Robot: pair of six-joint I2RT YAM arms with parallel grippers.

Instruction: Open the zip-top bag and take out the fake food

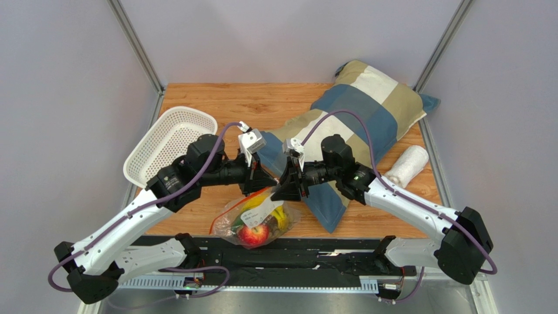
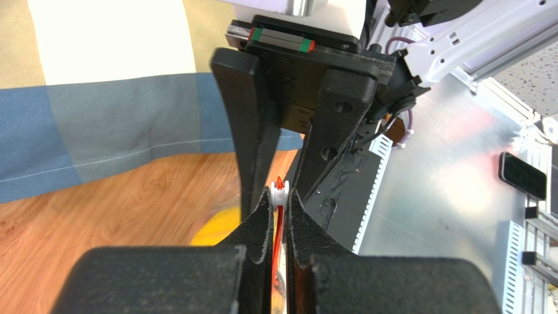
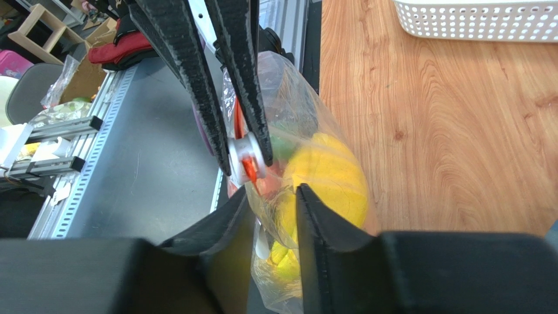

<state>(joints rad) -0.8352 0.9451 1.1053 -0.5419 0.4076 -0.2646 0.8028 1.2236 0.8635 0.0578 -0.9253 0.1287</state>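
Nearest us, at the near edge of the table (image 1: 216,104), we see the bag (image 1: 229,221) with the food (image 1: 262,226) inside it: a red apple (image 1: 254,234) low down and yellow fruit (image 3: 327,176) above it. The bag's mouth points up toward the two claws, which meet just above it.

The left claw (image 2: 279,201) is clenched on the white slider (image 3: 245,154) of the orange zipper strip (image 2: 282,229), with its pads pressing from both sides. The right claw (image 3: 272,191) faces it tip to tip and is released. Its fingers stand apart, with clear bag film and the yellow fruit showing in the gap. We cannot tell whether either finger touches the film.

Farther back on the left, a white basket (image 1: 171,140) sits at the table's left edge. On the right, a white towel roll (image 1: 406,165) lies just beside a patchwork pillow (image 1: 357,111), which stretches to the far right corner.
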